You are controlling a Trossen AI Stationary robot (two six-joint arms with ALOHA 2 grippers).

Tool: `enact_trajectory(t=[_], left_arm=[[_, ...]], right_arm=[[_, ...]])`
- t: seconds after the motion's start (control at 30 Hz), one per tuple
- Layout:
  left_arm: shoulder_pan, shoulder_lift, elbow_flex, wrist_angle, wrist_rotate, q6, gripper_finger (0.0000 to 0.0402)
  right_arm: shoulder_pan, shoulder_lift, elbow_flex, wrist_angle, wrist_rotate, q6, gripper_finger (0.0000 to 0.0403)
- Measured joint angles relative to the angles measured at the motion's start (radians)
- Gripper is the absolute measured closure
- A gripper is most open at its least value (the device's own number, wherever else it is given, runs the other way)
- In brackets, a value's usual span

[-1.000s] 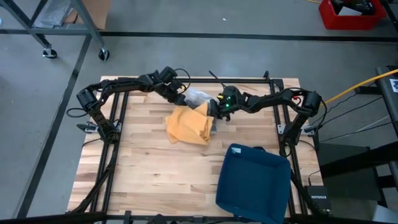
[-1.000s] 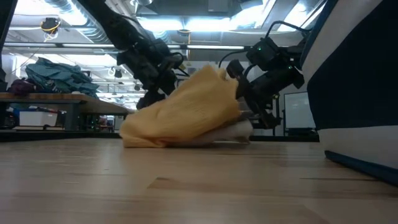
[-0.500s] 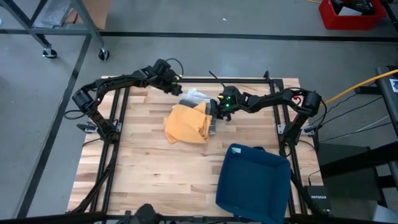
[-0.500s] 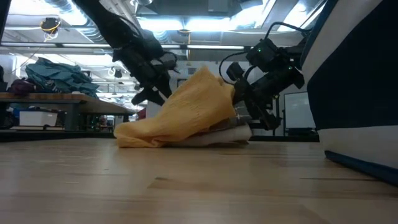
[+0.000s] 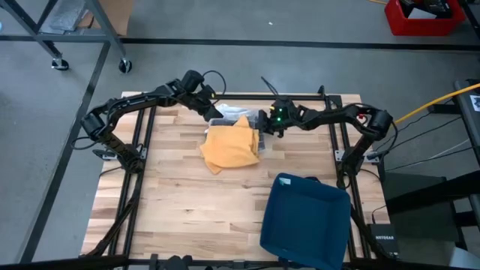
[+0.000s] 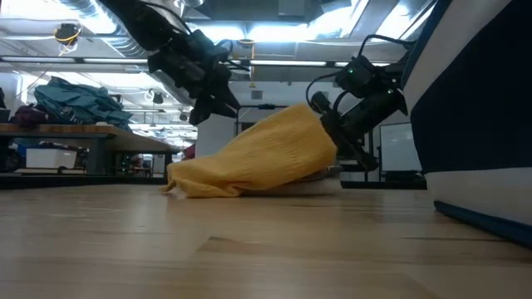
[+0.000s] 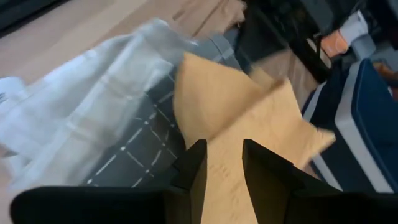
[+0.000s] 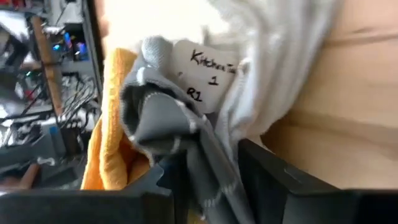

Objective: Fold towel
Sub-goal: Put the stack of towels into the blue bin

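**Two grippers at one bundle of cloth, far edge of table**

Two towels are stacked at the back of the wooden table (image 5: 180,195): a yellow towel (image 5: 231,146) is laid uppermost, and a grey checked towel (image 7: 134,155) with a pale, white portion is seen beneath it, protruding toward the far edge. A label with handwriting is shown on the grey cloth in the right wrist view.

Right gripper (image 5: 264,124): placed at the bundle's right far corner. A fold of the grey checked towel is pinched between its fingers, which are partly closed on it; the yellow towel is draped just beside. The corner is judged to be held so that the layer can be lifted or drawn over.

Left gripper (image 5: 208,112): held above the bundle's left far corner. Its fingers are set a narrow gap apart, and nothing is seen between them; the cloth lies below.

Blue bin (image 5: 306,221): stood at the near right, well apart from the towels, presumably reserved for finished items.

Folding is judged barely begun; the yellow towel is still crumpled.
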Motion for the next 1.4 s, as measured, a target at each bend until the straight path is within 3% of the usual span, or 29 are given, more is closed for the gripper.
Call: enact_trajectory(t=[0.27, 0.77, 1.03, 1.4], left_arm=[[-0.015, 0.000, 0.000, -0.075, -0.002, 0.073, 0.0311], [-0.015, 0.001, -0.001, -0.089, -0.003, 0.117, 0.0316], [-0.038, 0.001, -0.002, -0.104, -0.003, 0.110, 0.0316], [-0.172, 0.002, -0.010, -0.139, -0.003, 0.199, 0.0316]], right_arm=[[-0.059, -0.067, 0.000, -0.213, 0.023, -0.069, 0.0276], [-0.062, -0.256, 0.000, -0.210, -0.077, -0.156, 0.0276], [0.046, -0.267, 0.000, -0.221, -0.041, -0.096, 0.0276], [0.167, -0.266, 0.000, -0.311, 0.042, -0.098, 0.0276]])
